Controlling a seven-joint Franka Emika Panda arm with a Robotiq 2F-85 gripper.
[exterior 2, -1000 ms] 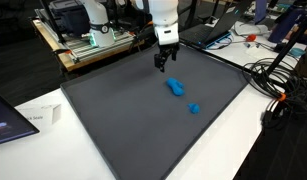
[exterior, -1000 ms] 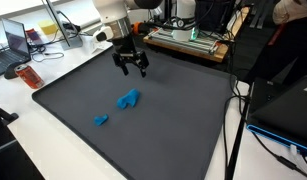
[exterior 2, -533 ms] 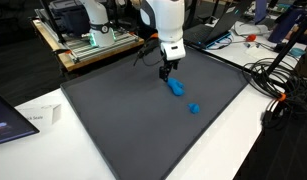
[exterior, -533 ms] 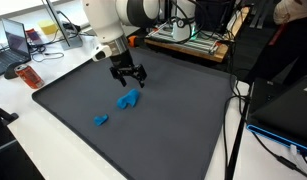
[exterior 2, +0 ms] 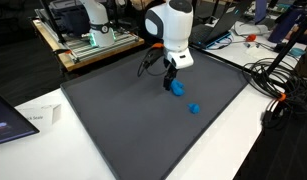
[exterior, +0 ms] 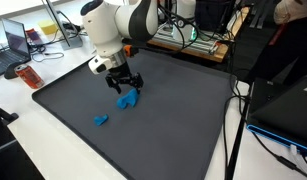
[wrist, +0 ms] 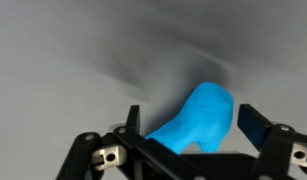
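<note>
A larger blue block (exterior: 127,99) lies on the dark grey mat (exterior: 173,120), and my gripper (exterior: 124,85) hangs low right over it, jaws spread on either side. In the wrist view the blue block (wrist: 198,122) sits between the two black fingers (wrist: 255,124), which stand apart from it; the gripper (wrist: 193,122) is open. In an exterior view the same block (exterior 2: 177,88) shows just below the gripper (exterior 2: 171,80). A smaller blue piece (exterior: 100,120) rests apart on the mat, also seen as the small blue piece (exterior 2: 194,108).
The mat's edges (exterior 2: 103,150) border a white table. A laptop (exterior: 13,45) and an orange object (exterior: 29,76) sit beside the mat. Equipment racks (exterior 2: 88,40) stand behind, and cables (exterior 2: 278,85) trail to one side.
The arm has come forward and down from the mat's far side until the open gripper straddles the larger blue block. Neither blue piece has moved.
</note>
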